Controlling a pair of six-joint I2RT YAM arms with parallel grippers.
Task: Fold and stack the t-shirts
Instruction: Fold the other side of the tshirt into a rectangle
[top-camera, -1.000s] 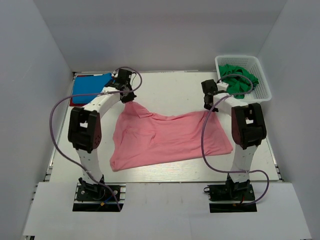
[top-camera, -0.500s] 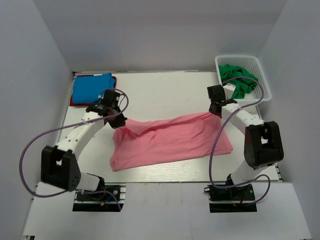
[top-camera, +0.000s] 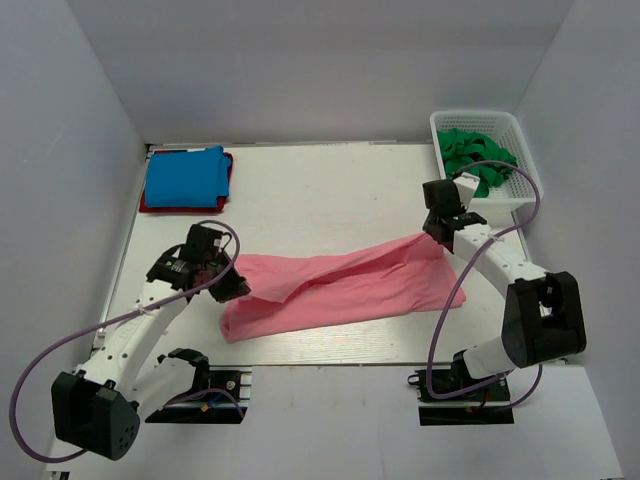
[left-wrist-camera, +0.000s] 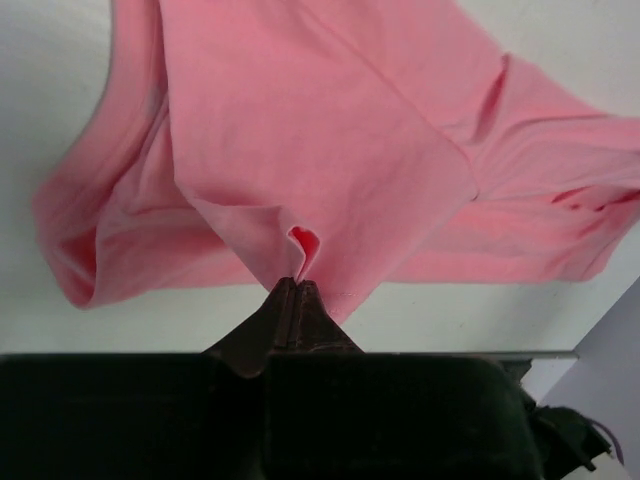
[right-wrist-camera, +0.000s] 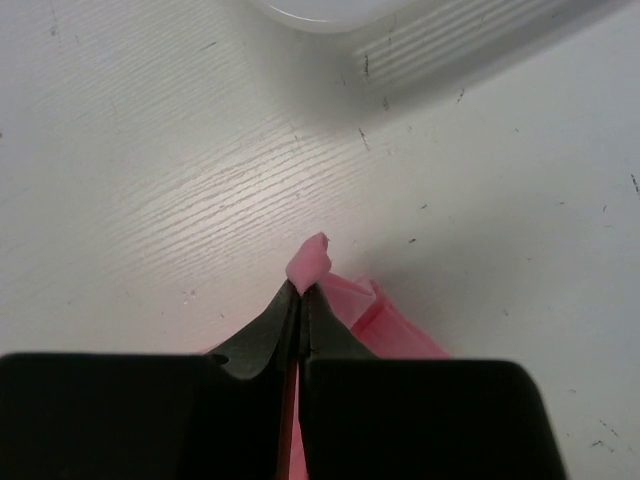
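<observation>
A salmon pink t-shirt (top-camera: 340, 285) lies folded over lengthwise across the middle of the table. My left gripper (top-camera: 238, 284) is shut on its left edge; in the left wrist view the cloth (left-wrist-camera: 320, 140) bunches at the pinched tips (left-wrist-camera: 296, 284). My right gripper (top-camera: 436, 232) is shut on the shirt's right corner, a pink nub (right-wrist-camera: 310, 260) poking past the tips (right-wrist-camera: 301, 290). A folded bright blue t-shirt (top-camera: 186, 176) rests on a red one (top-camera: 160, 206) at the back left. Dark green t-shirts (top-camera: 478, 160) fill the basket.
The white lattice basket (top-camera: 530, 190) stands at the back right, just behind the right arm. Its rim (right-wrist-camera: 480, 50) shows at the top of the right wrist view. White walls enclose the table on three sides.
The left gripper has pulled the shirt's left edge toward the near side. The left arm swung down and left; the right gripper rose a little.
</observation>
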